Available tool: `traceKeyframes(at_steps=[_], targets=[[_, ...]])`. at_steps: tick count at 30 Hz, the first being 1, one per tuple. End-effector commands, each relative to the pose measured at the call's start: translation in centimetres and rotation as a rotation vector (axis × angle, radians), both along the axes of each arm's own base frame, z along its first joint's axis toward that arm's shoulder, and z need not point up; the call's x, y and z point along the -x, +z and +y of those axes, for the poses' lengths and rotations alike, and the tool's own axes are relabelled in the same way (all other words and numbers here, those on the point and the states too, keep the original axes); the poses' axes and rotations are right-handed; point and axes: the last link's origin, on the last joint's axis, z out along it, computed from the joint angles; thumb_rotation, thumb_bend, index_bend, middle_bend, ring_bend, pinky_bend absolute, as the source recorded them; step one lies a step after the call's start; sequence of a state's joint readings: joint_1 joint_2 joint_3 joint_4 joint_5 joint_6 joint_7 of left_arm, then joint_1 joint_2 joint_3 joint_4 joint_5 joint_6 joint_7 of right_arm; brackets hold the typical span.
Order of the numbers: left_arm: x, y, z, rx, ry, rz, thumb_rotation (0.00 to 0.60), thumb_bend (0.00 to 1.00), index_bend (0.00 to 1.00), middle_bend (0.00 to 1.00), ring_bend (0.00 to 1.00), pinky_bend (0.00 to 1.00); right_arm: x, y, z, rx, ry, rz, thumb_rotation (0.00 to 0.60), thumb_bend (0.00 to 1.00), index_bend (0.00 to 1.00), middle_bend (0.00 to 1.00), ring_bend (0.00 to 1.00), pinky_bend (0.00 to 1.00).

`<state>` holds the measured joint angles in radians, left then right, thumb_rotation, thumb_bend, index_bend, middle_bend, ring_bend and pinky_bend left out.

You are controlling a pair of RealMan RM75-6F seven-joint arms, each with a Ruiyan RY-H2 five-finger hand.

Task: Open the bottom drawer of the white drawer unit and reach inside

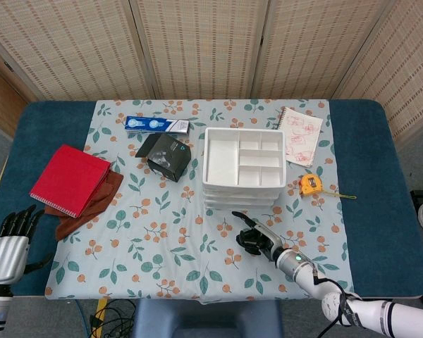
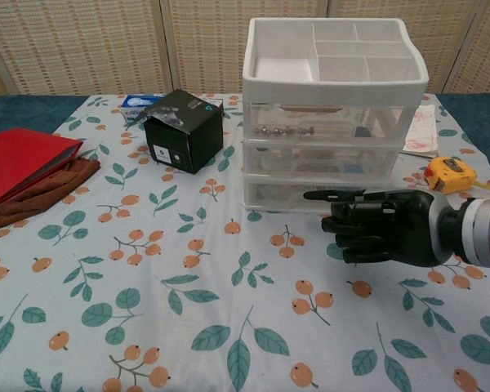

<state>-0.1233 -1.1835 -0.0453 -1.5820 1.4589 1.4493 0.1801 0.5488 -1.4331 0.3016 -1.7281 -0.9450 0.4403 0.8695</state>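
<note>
My left hand (image 1: 8, 243) waits far off at the left edge of the table (image 1: 46, 134), fingers apart and holding nothing. The drawer unit (image 2: 335, 106) stands in the middle of the table, and its bottom drawer (image 2: 310, 196) looks closed. My right hand (image 2: 384, 227) is low in front of that drawer, near its front; I cannot tell if it touches. Most fingers are curled in with one poking out to the left, and it holds nothing. I think I am at the reaching step. Next I need to hook the fingers on the drawer front and pull it toward me.
</note>
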Motion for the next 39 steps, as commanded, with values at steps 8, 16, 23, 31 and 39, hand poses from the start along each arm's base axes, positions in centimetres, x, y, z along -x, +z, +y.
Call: traceKeyframes(at_steps=[8,16,23,31,39], targets=[[0.0,-0.2,0.1,0.004,-0.005,-0.007,0.6,0.18,0.1,0.06,0.08,0.08,0.3,-0.4,-1.4,-0.028,-0.074,-0.017,0.6,0.81,0.0,0.87,1.0,0.99],[-0.1,-0.2,0.2,-0.004,-0.011,-0.009,0.6,0.18,0.1,0.06,0.08,0.08,0.7,-1.0,-1.8,-0.034,-0.096,0.011,0.6,0.81,0.0,0.87,1.0,0.99],[-0.1,-0.3,0.3,-0.006,-0.011,-0.001,0.6,0.18,0.1,0.06,0.08,0.08,0.7,-1.5,-2.2,-0.034,-0.105,0.025,0.6,0.81,0.0,0.86,1.0,0.99],[-0.1,0.0,0.3,-0.016,-0.008,0.004,0.6,0.18,0.1,0.06,0.08,0.08,0.2,-2.1,-2.7,-0.049,-0.103,0.03,0.6,0.81,0.0,0.86,1.0,0.99],[-0.1,0.1,0.5,-0.019,-0.006,0.005,0.6,0.18,0.1,0.06,0.08,0.08,-0.3,-2.7,-3.4,-0.034,-0.081,0.052,0.6,0.81,0.0,0.86,1.0,0.99]])
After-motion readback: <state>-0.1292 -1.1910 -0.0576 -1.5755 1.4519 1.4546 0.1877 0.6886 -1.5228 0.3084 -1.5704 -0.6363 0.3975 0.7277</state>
